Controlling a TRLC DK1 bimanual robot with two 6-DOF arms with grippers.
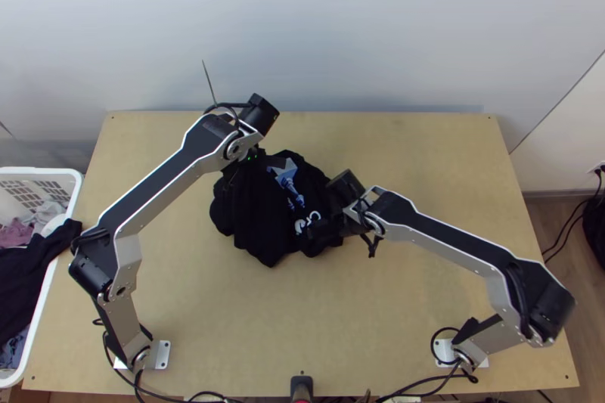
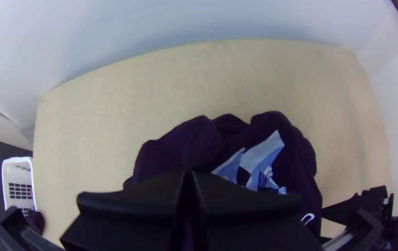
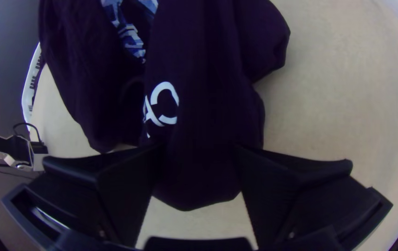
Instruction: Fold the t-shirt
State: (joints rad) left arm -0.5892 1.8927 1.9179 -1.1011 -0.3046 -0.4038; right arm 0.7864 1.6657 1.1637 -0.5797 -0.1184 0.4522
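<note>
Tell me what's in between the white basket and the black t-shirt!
The top view shows the left arm slanting across between the basket and the t-shirt, with wooden table below it. Some dark cloth hangs over the basket's edge.

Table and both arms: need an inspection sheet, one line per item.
Surface: light wooden table, no spill seen
Job's things: black t-shirt bunched, printed side partly up
Clutter: dark garment hanging over basket rim at table's left side
Grippers: left gripper over shirt, fingers together, grip unclear; right gripper open, cloth between fingers
Cables: black cables at both arm bases
Surroundings: white laundry basket; pale wall beyond table
</note>
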